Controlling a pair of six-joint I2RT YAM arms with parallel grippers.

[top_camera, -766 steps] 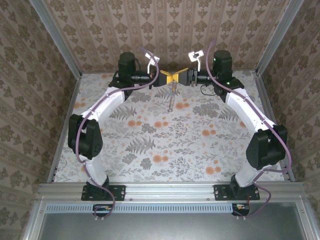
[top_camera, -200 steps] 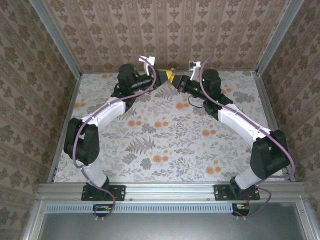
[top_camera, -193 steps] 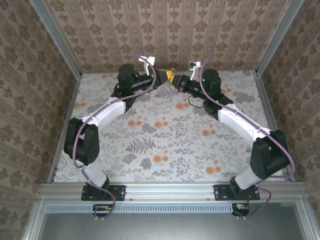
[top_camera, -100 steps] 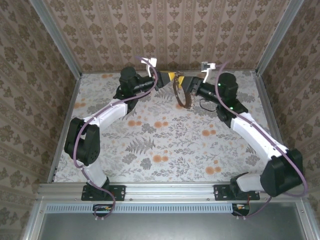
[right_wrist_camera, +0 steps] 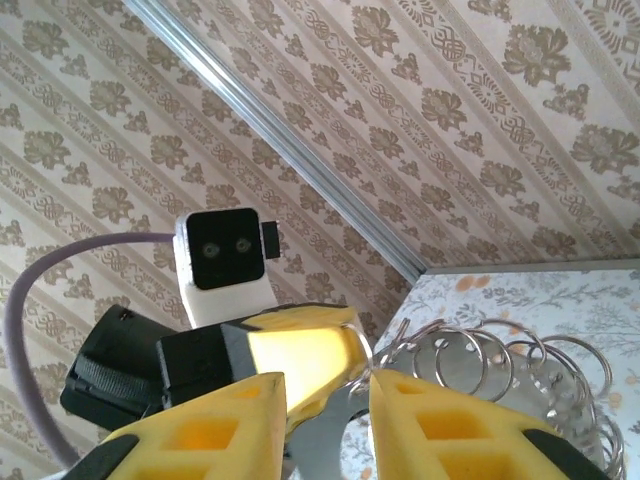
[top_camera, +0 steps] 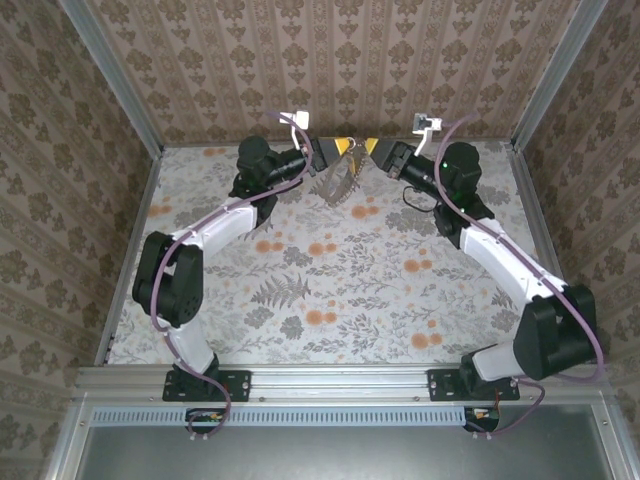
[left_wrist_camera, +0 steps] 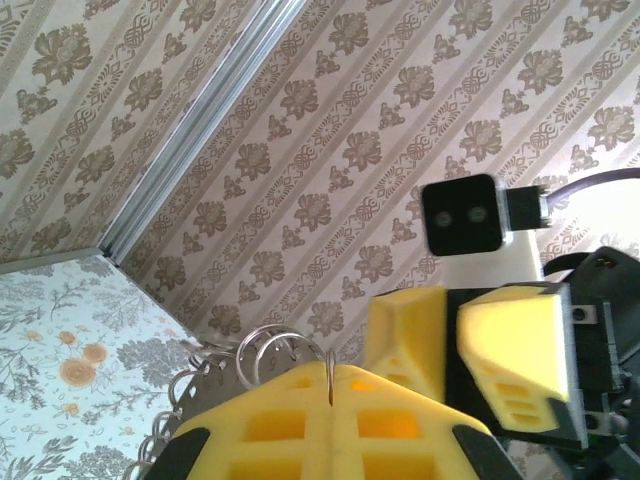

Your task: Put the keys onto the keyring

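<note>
- While both arms stretch from the near rail across the flowered table [top_camera: 330, 290], their grippers meet above its far edge, so the work is done in the air.
- The left gripper [left_wrist_camera: 330, 378] is pinched tight on a thin wire of the keyring [top_camera: 339, 181], which hangs tilted between the two grippers.
- The right gripper [right_wrist_camera: 325, 390] stands narrowly parted and holds nothing, just beside the left one.
- I judge this step to be a re-grip. The right should close on a free part of the hoop, clear of the left's pads, before the left lets go, or the hoop drops.
- Count: two arms, two grippers, one keyring. It carries many small wire loops [right_wrist_camera: 480, 350], overlapping, so the number is unsure. Whether any keys hang among them is hard to tell.
</note>
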